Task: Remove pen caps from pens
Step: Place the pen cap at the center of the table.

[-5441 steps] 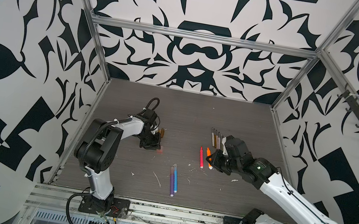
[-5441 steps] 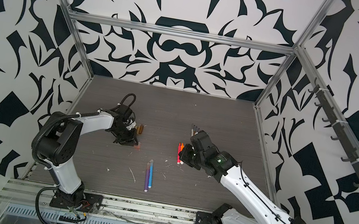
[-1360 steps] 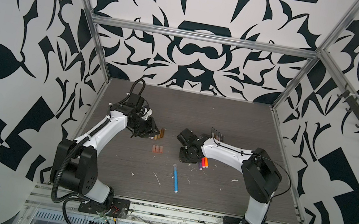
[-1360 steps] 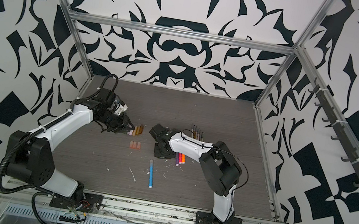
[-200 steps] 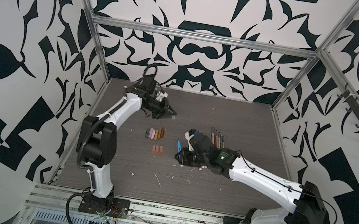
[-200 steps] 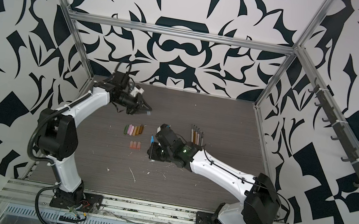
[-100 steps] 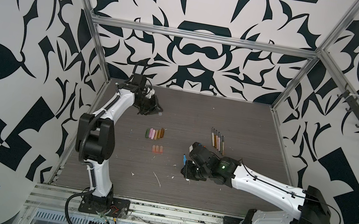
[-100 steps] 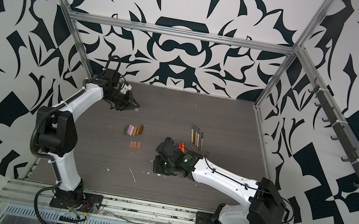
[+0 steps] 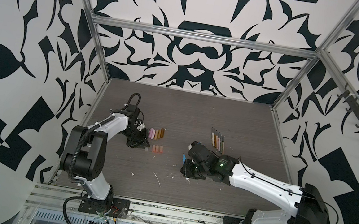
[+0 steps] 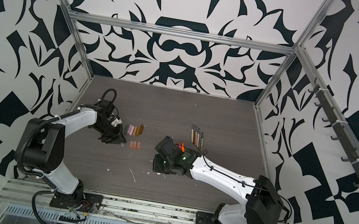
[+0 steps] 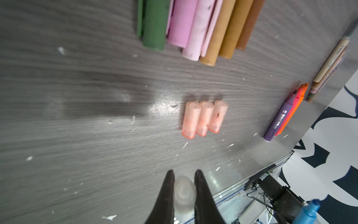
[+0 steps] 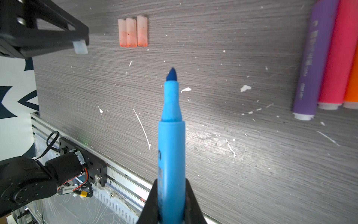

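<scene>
My left gripper (image 9: 142, 144) (image 11: 183, 174) is shut on a clear translucent pen cap (image 11: 184, 192), low over the table just left of three pinkish translucent pen caps (image 9: 157, 149) (image 11: 203, 118) (image 12: 132, 32). Behind those lies a row of olive, pink, tan and brown caps (image 9: 156, 133) (image 11: 193, 29). My right gripper (image 9: 188, 169) (image 12: 171, 182) is shut on an uncapped blue pen (image 12: 171, 135), its tip bare and pointing left. Purple, pink-red and orange pens (image 12: 329, 58) (image 10: 181, 145) lie side by side behind the right gripper. Thin muted pens (image 9: 217, 141) lie further back.
White flecks and a thin white streak (image 9: 157, 179) are scattered over the dark wood-grain table (image 9: 197, 115). Patterned walls close in the left, back and right sides. An aluminium rail (image 9: 155, 215) carrying both arm bases runs along the front edge.
My left gripper has swung from the back left of the table forward and down to beside the pinkish caps, still holding the clear cap. The right gripper with the blue pen has barely shifted.
</scene>
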